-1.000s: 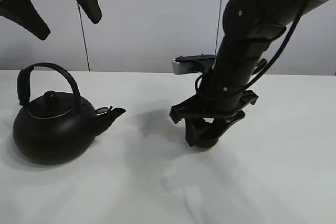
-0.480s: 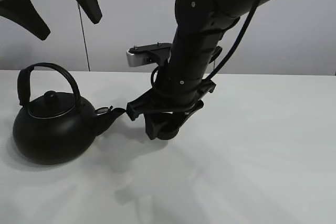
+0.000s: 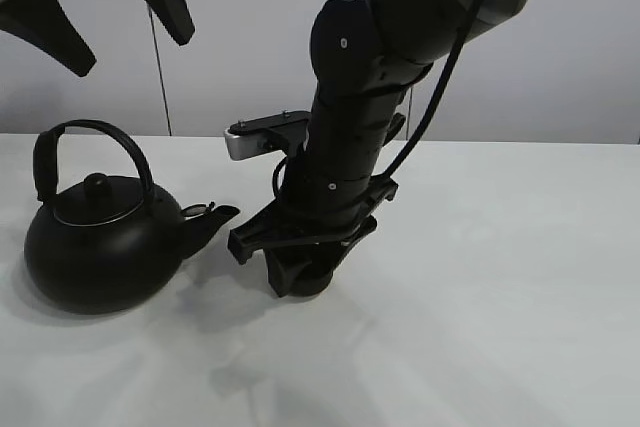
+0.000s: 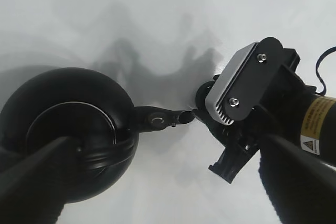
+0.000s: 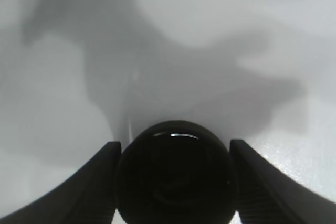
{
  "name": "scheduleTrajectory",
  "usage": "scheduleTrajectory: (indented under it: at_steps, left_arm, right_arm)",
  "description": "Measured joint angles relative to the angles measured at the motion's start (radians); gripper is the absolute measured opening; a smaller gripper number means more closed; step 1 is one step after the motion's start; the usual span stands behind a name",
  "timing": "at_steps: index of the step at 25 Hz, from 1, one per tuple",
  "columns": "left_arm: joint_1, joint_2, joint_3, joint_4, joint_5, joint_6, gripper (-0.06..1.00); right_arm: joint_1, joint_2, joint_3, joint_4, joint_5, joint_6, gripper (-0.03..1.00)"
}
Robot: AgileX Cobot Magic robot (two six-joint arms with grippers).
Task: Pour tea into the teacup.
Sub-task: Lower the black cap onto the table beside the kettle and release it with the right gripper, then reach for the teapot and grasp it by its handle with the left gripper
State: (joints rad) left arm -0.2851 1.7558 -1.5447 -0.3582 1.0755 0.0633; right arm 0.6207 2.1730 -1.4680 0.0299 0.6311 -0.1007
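Kettle (image 3: 100, 252) spout sits just L of your right gripper (image 3: 300, 275), tight gap; table (image 3: 520, 287) R of it's open.

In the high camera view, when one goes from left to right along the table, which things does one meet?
Kettle → spout → teacup
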Motion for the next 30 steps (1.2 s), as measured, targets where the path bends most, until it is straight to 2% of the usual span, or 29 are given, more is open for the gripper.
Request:
scheduleTrajectory:
  at_steps: [3,6,10,15,19,25,28,30]
  left_arm:
    - [0.000,0.000,0.000,0.000,0.000,0.000,0.68]
    - [0.000,0.000,0.000,0.000,0.000,0.000,0.68]
    - [0.000,0.000,0.000,0.000,0.000,0.000,0.68]
    - [0.000,0.000,0.000,0.000,0.000,0.000,0.68]
    - [0.000,0.000,0.000,0.000,0.000,0.000,0.68]
    - [0.000,0.000,0.000,0.000,0.000,0.000,0.68]
    - [0.000,0.000,0.000,0.000,0.000,0.000,0.68]
    - [0.000,0.000,0.000,0.000,-0.001,0.000,0.68]
  right_arm:
    - [0.000,0.000,0.000,0.000,0.000,0.000,0.41]
    - [0.000,0.002,0.000,-0.001,0.000,0.000,0.50]
    - [0.000,0.002,0.000,-0.003,0.004,0.001,0.54]
    - [-0.026,-0.078,0.000,-0.030,0.116,0.026,0.60]
    - [-0.188,-0.190,0.000,-0.071,0.189,0.026,0.61]
    - [-0.568,-0.287,-0.001,-0.112,0.359,-0.015,0.60]
    - [-0.724,-0.324,-0.001,-0.113,0.417,-0.024,0.59]
    - [-0.800,-0.354,-0.001,-0.112,0.493,-0.024,0.58]
